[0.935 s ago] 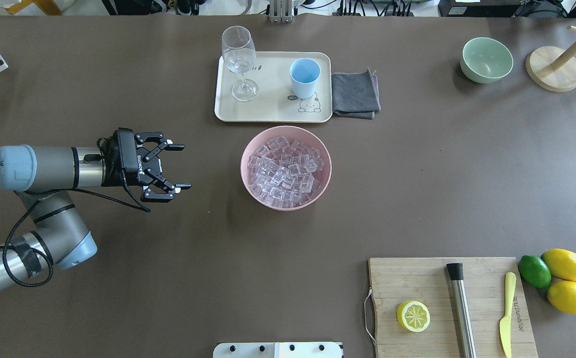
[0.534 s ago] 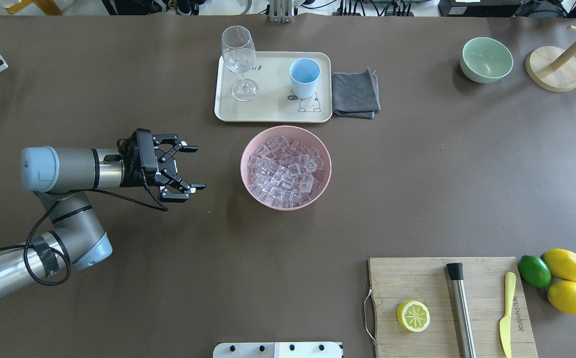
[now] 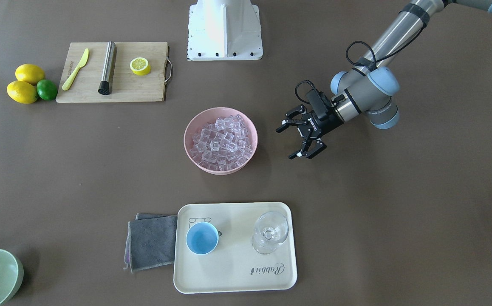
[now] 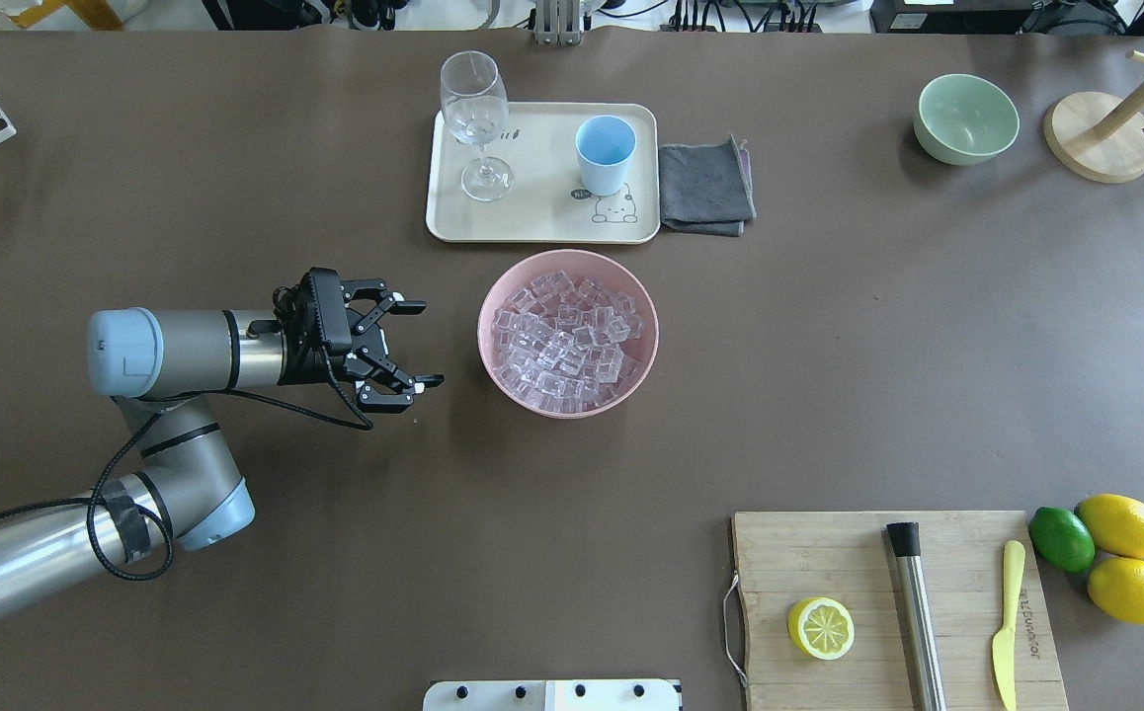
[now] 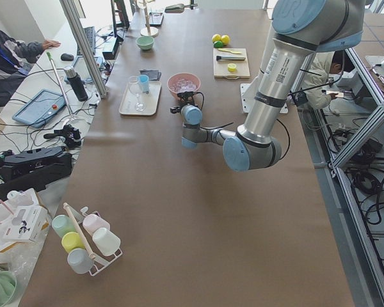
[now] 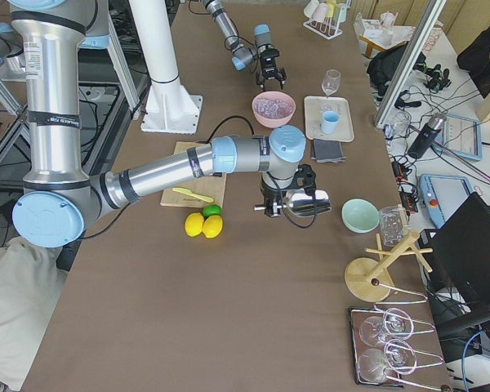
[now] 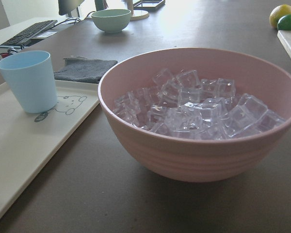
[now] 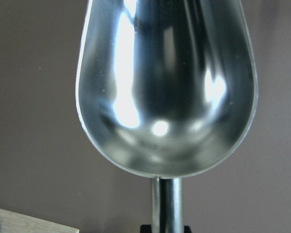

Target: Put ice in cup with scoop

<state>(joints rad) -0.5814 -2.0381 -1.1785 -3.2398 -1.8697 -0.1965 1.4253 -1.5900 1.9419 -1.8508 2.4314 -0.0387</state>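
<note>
Left gripper [image 4: 431, 344] hangs low over the table [image 4: 236, 148], its fingers spread wide apart and holding nothing. They point at the bowl [image 4: 482, 331], just beside its rim and not touching it. The left arm comes in from the lower left of the overhead view, bends at the elbow, and lays its wrist out level toward the bowl. The front view shows the same pose, with the gripper [image 3: 285, 143] tilted a little downward. From the left wrist camera the bowl is seen side-on from near table height.

The ice [image 4: 567, 336] is heaped in the bowl. Beyond it the cup [image 4: 604, 153] stands upright on the tray [image 4: 532, 225], with a glass [image 4: 474, 109] at the tray's other end.

In the right-side view, the right arm reaches out across the table with its forearm nearly level and its wrist turned down. The right gripper [image 6: 274, 201] is clamped on the handle of the scoop [image 8: 165, 87], above the table between the board [image 6: 180, 175] and the green bowl [image 6: 360, 215]. The trough's shiny hollow faces the right wrist camera, over bare table, and the handle runs down into the dark fingers at the bottom edge. The scoop is well apart from the ice and the cup.
</note>
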